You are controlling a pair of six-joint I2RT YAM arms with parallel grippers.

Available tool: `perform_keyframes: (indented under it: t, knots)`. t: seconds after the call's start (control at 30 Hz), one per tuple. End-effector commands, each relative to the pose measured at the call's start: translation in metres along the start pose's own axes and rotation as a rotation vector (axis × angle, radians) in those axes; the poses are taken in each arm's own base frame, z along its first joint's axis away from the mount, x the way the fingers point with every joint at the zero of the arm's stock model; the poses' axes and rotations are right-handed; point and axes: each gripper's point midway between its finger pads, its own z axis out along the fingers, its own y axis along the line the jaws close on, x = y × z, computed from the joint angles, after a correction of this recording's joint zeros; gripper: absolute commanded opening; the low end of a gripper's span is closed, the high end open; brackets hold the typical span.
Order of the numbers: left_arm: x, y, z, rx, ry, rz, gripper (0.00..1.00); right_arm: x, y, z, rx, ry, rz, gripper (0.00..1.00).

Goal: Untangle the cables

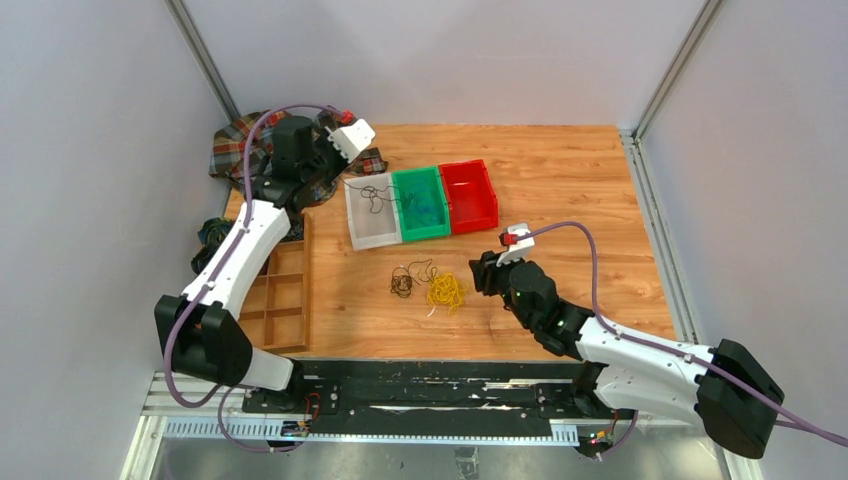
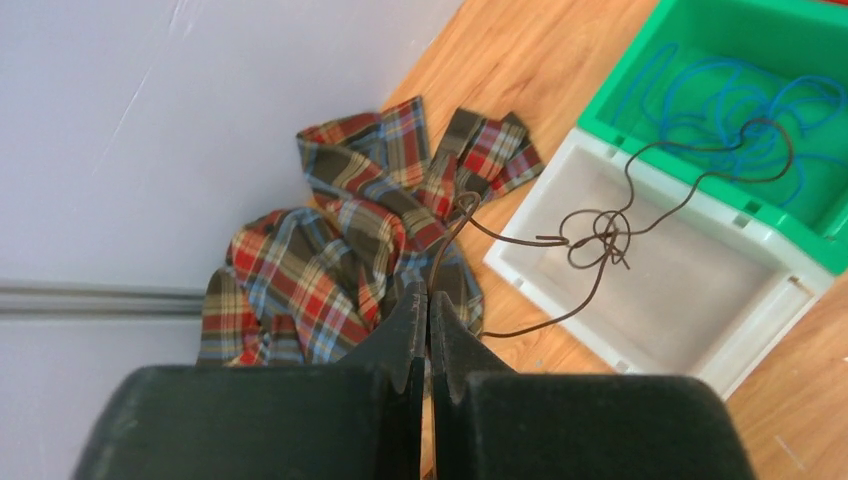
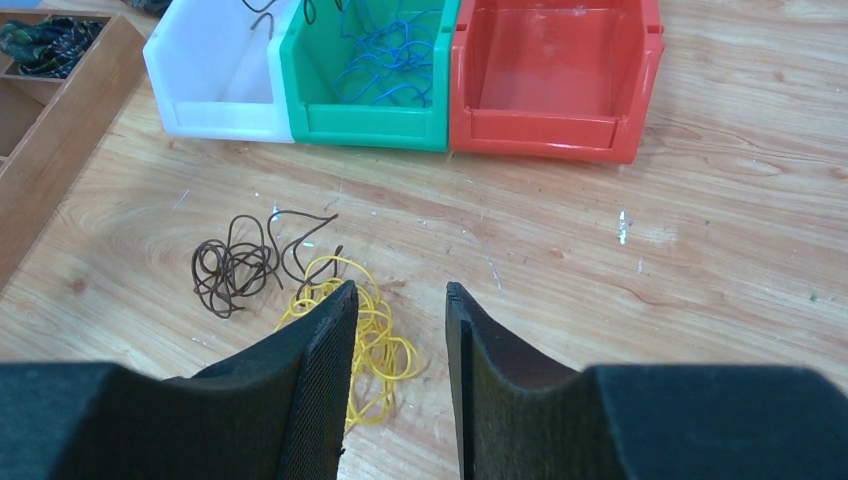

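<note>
A thin dark brown cable (image 2: 600,235) runs from my left gripper (image 2: 429,300) in loops across the white bin (image 2: 770,320) and over the edge of the green bin (image 2: 640,75), where a blue cable (image 2: 720,100) lies. The left jaws are shut on that brown strand, above the plaid cloth. On the table, a yellow cable bunch (image 3: 380,345) lies beside another dark brown tangle (image 3: 235,270). My right gripper (image 3: 398,290) hovers open just over the yellow bunch's right side, holding nothing. From above, the yellow bunch (image 1: 446,291) sits left of the right gripper (image 1: 483,272).
White (image 1: 372,232), green (image 1: 424,232) and red (image 1: 470,195) bins stand side by side mid-table. A wooden compartment tray (image 1: 285,300) lies at the left, with dark coiled bundles in it. A plaid cloth (image 1: 235,145) is crumpled in the back left corner.
</note>
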Motion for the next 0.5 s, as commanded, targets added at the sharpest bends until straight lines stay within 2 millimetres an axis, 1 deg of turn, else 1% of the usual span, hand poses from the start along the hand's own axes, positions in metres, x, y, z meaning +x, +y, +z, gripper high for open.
perform_keyframes:
  t: [0.0,0.07,0.13,0.2,0.33,0.47]
  knots:
    - [0.004,0.021,-0.017,-0.056,-0.031,0.032,0.0,-0.005,-0.001,0.001,0.002,-0.003,0.01,0.38]
    - [0.012,0.025,-0.021,-0.065,-0.021,0.03,0.0,-0.004,0.0,0.002,-0.001,0.003,0.007,0.38]
    - [0.014,0.029,-0.022,-0.076,-0.024,0.027,0.01,-0.002,0.0,0.004,-0.001,0.01,0.007,0.38]
    - [0.014,0.029,-0.023,-0.074,-0.028,0.019,0.0,-0.001,0.001,0.005,-0.003,0.015,0.011,0.38]
    - [0.015,0.022,-0.019,-0.047,-0.036,0.003,0.01,0.003,0.002,0.006,-0.007,0.023,0.017,0.37]
    - [0.01,0.01,-0.011,-0.008,-0.041,0.009,0.01,0.001,0.002,0.005,-0.007,0.016,0.018,0.37]
